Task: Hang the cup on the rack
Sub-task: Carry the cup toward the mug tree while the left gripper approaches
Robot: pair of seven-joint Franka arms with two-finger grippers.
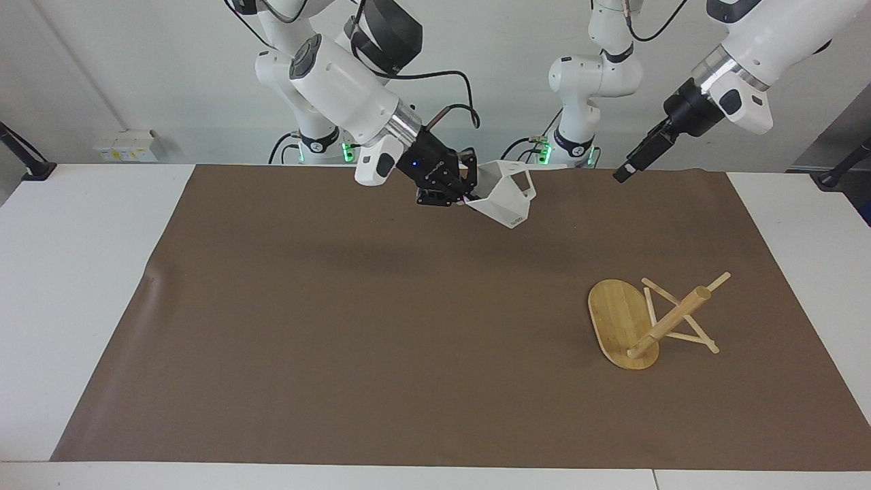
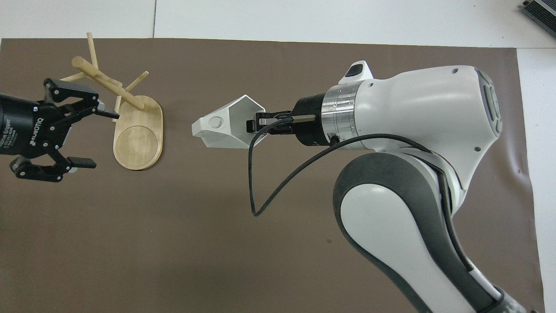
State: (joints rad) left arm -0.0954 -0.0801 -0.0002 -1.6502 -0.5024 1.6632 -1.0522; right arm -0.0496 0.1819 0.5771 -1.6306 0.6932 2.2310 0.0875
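The white faceted cup (image 1: 505,199) (image 2: 221,128) hangs tilted in the air over the mat's middle, at the robots' edge. My right gripper (image 1: 469,188) (image 2: 256,124) is shut on the cup's rim wall. The bamboo rack (image 1: 616,320) (image 2: 138,139) stands toward the left arm's end, its oval base flat on the mat and its post (image 1: 670,320) (image 2: 106,82) upright, with pegs sticking out in the air. My left gripper (image 1: 622,173) (image 2: 102,139) is raised and open, with nothing in it. In the overhead view it sits beside the rack, apart from it.
A brown mat (image 1: 340,327) covers most of the white table (image 1: 81,272). A black cable (image 2: 260,191) loops down from the right wrist. Small white boxes (image 1: 126,145) stand by the wall at the right arm's end.
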